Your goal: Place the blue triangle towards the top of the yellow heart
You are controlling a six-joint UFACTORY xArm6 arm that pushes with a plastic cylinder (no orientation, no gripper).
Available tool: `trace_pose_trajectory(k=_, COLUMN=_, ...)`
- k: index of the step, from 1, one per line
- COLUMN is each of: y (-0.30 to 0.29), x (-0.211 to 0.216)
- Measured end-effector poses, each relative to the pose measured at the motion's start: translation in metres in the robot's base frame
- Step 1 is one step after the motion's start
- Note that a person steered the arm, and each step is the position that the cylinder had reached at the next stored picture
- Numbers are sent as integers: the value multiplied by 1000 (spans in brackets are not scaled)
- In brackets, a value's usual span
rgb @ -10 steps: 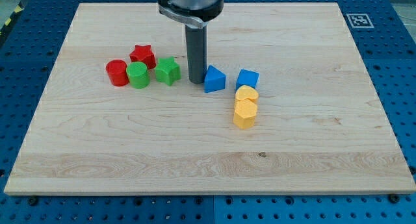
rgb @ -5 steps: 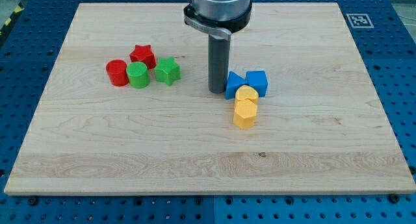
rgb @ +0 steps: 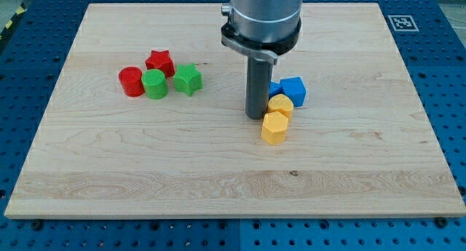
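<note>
Our tip [rgb: 255,116] is planted on the bench [rgb: 109,178], just left of the yellow heart [rgb: 279,105]. There is no gripper on this arm, only the bare rod, so nothing opens or closes and nothing is held.

The blue triangle [rgb: 274,88] is mostly hidden behind the rod. Only a sliver shows on the far side of the heart, tight against the blue cube [rgb: 294,91] to its right. By our reading it already sits about where the task wants it, on the heart's far side.

So the job now is restraint. Any further push rightward would likely crowd the heart and the second yellow block [rgb: 274,128] touching its near side. We'd rather draw the tip away to the left, clear of all three. If the triangle needs a trim, we'd come from its far left with a short nudge.

The red and green cluster [rgb: 156,76] sits well off to the left, out of play.
</note>
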State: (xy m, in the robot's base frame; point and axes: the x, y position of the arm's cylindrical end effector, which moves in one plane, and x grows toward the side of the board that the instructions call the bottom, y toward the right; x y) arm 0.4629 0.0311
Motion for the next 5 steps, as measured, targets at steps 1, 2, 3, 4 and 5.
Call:
trace_pose_trajectory(k=1, y=0, x=-5)
trace_pose_trajectory(k=2, y=-1, x=-5)
trace_pose_trajectory(k=3, y=-11, x=-19)
trace_pose_trajectory(k=4, y=-16, x=-31)
trace_pose_trajectory(k=5, y=-1, x=-46)
